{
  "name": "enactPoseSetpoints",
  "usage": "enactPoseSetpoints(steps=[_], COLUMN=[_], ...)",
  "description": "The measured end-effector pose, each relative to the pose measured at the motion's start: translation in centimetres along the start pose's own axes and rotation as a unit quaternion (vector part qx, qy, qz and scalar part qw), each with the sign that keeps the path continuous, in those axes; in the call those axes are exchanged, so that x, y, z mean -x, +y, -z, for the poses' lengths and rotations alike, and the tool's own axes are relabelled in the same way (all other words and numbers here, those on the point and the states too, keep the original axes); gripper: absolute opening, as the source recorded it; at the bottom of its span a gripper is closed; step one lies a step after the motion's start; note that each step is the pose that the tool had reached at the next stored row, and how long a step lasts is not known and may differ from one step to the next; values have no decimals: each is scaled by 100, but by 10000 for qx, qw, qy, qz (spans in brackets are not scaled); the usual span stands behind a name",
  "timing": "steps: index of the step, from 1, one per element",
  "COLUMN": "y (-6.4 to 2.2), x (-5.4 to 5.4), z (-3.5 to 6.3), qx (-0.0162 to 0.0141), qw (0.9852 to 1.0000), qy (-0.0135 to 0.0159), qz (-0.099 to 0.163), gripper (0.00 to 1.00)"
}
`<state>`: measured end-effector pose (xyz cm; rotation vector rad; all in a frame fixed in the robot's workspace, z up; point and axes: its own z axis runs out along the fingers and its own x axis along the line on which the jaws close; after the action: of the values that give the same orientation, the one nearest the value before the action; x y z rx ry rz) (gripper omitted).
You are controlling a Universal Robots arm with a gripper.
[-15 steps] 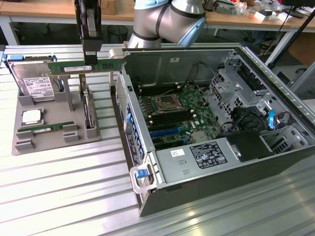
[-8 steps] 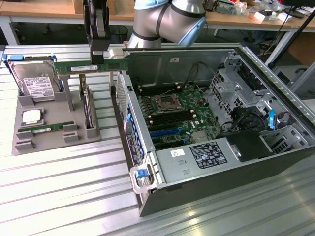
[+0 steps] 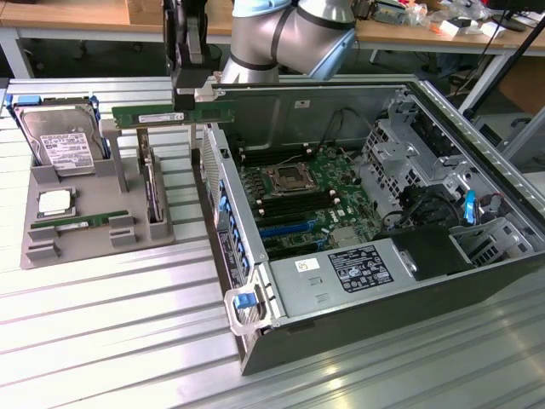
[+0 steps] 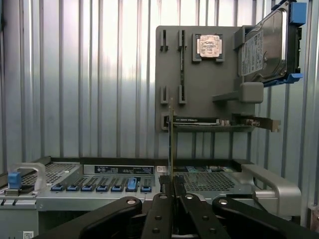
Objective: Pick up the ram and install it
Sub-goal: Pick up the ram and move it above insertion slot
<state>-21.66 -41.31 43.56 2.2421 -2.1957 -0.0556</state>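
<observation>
1 ram (image 3: 145, 116) hangs clamped in the end effector (image 3: 191, 98).

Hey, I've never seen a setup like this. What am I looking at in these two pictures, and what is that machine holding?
This is a robot arm working beside an open computer case on a ribbed metal table. One picture comes from a camera standing off the arm. The other comes from a camera on the arm's wrist, looking out past its claw. The claw is shut on the ram, a thin green memory stick, held up in the air near a grey tray. That tray carries a hard drive, a square processor chip and a second memory stick. Inside the case lies the motherboard.
</observation>
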Motion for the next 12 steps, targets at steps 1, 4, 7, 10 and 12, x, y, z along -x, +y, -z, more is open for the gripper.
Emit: enactPoseSetpoints(steps=[1, 4, 7, 10, 12], y=[-19, -58, -97, -157, -178], x=[0, -1, -2, -3, -4], z=[0, 1, 2, 4, 5], qx=[0, 0, 0, 0, 0], qw=[10000, 10000, 10000, 10000, 10000], qy=[0, 0, 0, 0, 0], qz=[0, 0, 0, 0, 0], gripper=[12, 12, 12, 12, 12])
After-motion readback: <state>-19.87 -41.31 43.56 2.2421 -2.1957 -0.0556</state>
